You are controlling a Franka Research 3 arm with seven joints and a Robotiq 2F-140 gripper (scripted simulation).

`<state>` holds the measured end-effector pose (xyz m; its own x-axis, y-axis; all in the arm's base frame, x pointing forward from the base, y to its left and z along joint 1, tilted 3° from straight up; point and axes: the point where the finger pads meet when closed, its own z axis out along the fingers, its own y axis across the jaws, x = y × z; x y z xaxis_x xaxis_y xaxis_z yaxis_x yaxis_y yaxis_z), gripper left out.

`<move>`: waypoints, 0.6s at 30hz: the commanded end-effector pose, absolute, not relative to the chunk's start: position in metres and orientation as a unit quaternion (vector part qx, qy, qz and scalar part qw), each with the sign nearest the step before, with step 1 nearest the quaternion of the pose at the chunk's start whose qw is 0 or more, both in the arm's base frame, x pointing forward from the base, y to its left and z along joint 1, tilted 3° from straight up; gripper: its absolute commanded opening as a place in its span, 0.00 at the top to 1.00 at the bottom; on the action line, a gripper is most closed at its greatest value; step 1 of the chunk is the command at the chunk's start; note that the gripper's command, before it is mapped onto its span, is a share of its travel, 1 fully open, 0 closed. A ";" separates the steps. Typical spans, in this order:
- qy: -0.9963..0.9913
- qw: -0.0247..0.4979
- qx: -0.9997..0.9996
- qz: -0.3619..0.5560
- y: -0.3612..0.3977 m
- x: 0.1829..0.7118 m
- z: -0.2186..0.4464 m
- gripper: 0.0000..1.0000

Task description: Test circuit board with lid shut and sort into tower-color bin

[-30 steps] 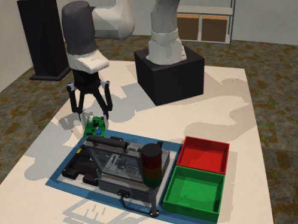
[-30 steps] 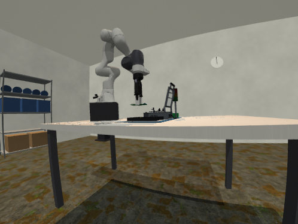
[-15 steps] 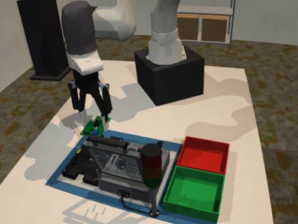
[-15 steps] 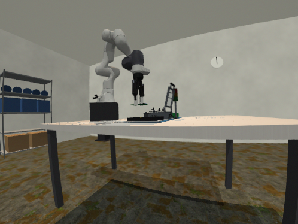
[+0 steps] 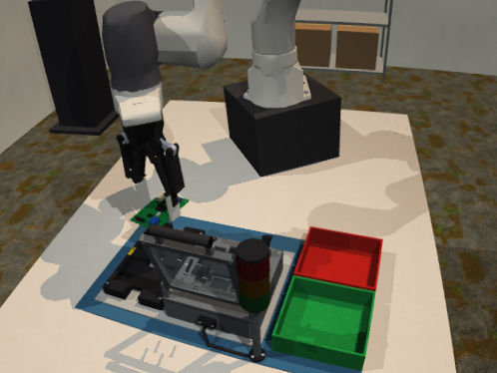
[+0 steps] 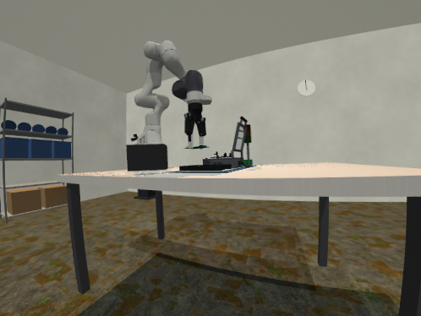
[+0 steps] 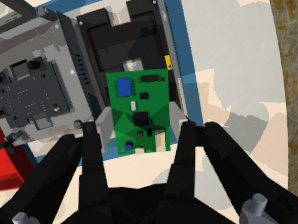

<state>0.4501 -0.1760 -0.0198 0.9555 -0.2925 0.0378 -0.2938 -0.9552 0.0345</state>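
Left of centre in top view, above tray (image 5: 131, 279): end effector (image 5: 152, 186) clamped on circuit board (image 5: 159, 211), held level, clear of worktop (image 5: 349, 165), lid (image 5: 186, 259) raised

Pale table (image 5: 349, 165), blue bench mat (image 5: 95, 294) at its front; black arm pedestal (image 5: 319, 125) behind; red bin (image 5: 319, 266), green bin (image 5: 284, 339)

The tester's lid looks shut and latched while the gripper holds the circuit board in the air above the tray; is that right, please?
Not quite: the lid stands raised on its hinge, as the exterior view shows. The rest holds: the gripper holds the circuit board in the air above the tray.
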 end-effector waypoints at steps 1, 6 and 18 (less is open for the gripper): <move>-0.230 0.018 0.973 0.019 -0.177 0.451 -0.019 0.54; -0.267 0.017 0.963 0.020 -0.177 0.451 -0.019 0.54; -0.359 0.015 0.933 0.022 -0.177 0.451 -0.019 0.54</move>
<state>0.4501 -0.1760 -0.0198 0.8337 -0.5503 0.0462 -0.5516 -0.8338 0.0222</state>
